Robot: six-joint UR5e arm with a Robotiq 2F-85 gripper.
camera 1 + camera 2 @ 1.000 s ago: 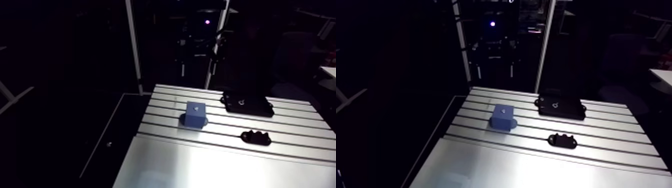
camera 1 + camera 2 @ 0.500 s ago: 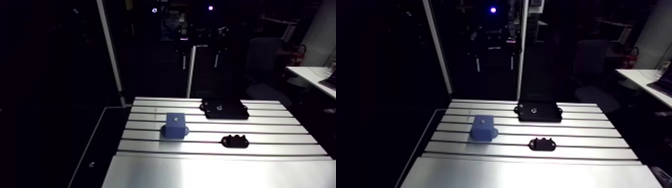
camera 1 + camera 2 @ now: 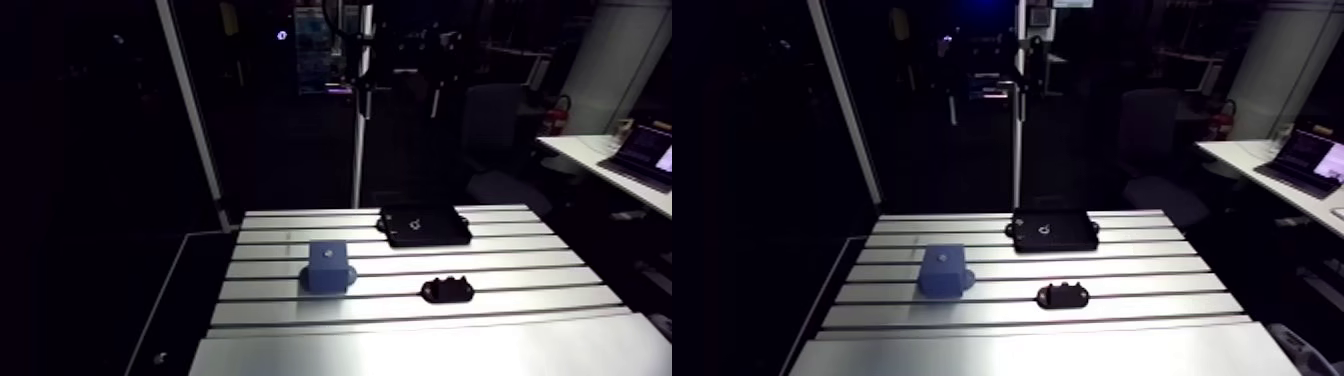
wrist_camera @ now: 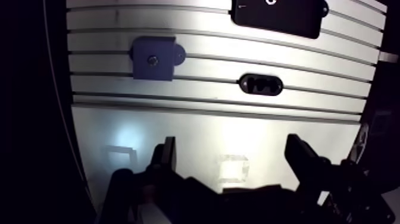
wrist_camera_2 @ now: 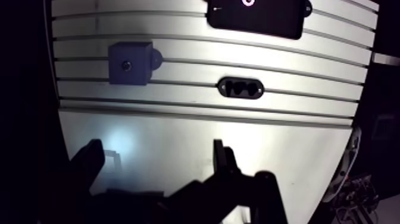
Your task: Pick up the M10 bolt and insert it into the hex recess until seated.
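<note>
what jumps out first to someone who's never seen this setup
The bright slotted table stands out of the dark, and the blue block on it, with a small round mark on top, is the only colour. Beside it lie a small black oval piece and, farther back, a flat black plate. In the wrist view the fingers stand open and empty over the table's smooth part.

Arm-cam pan over table (image 3: 400, 345)

Blue block (image 3: 328, 266), flat black plate (image 3: 424, 227) and small black fixture (image 3: 447, 290) apart on slotted table (image 3: 520, 256).
</note>
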